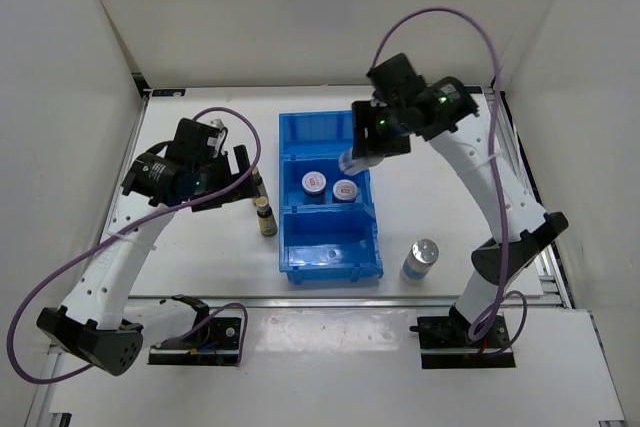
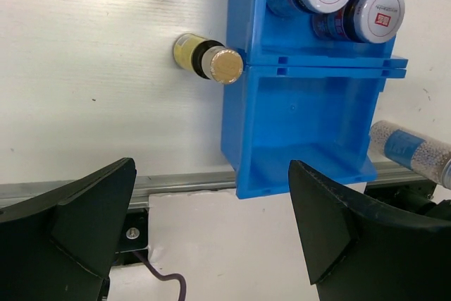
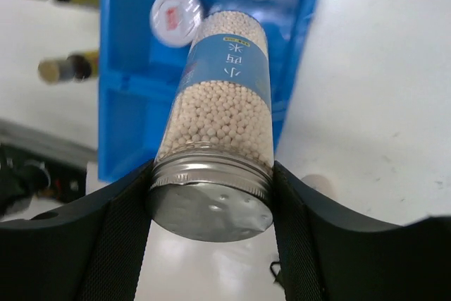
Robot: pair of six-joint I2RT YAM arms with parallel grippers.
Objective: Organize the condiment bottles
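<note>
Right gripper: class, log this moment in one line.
right gripper shut on silver-topped cylinder | above blue bin | left gripper open

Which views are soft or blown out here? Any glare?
Top external: even, diffuse light, sharp except for the blurred right gripper and its held cylinder, with soft shadows by the blue bin. Left wrist: the bin and the amber bottle are crisp, while the left hand fingers are near and slightly soft. Right wrist: the held silver-topped cylinder is sharp, with mild sheen on its lid; the background behind is blurred and the white table is bright.
</note>
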